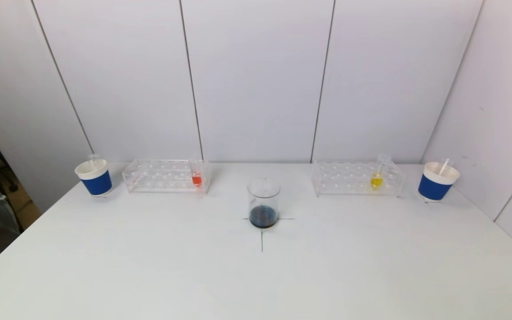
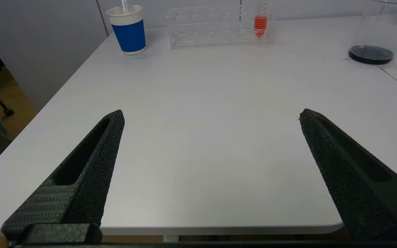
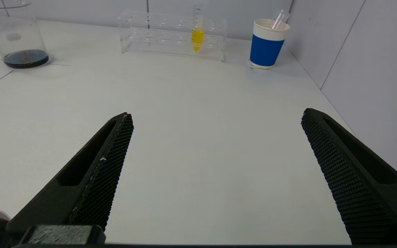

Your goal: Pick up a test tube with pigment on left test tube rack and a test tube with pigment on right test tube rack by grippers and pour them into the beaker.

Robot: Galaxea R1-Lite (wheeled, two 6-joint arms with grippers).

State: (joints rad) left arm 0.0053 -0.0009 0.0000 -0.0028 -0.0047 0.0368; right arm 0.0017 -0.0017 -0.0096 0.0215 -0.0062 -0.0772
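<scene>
A clear beaker (image 1: 263, 202) with dark liquid at its bottom stands mid-table on a black cross mark. The left clear rack (image 1: 165, 176) holds a test tube with orange-red pigment (image 1: 197, 177) at its right end. A test tube with yellow pigment (image 1: 377, 178) stands in the right rack (image 1: 357, 178). Neither arm shows in the head view. My left gripper (image 2: 211, 115) hangs open over the table's near left edge, far from the orange tube (image 2: 260, 24). Over the near right side my right gripper (image 3: 216, 115) is open too, well short of the yellow tube (image 3: 197, 36).
A blue-and-white paper cup (image 1: 94, 178) stands beyond the left rack's outer end, another cup (image 1: 437, 181) beyond the right rack, each with a clear tube in it. White wall panels close in the back and the right side. The table's left edge drops off to the floor.
</scene>
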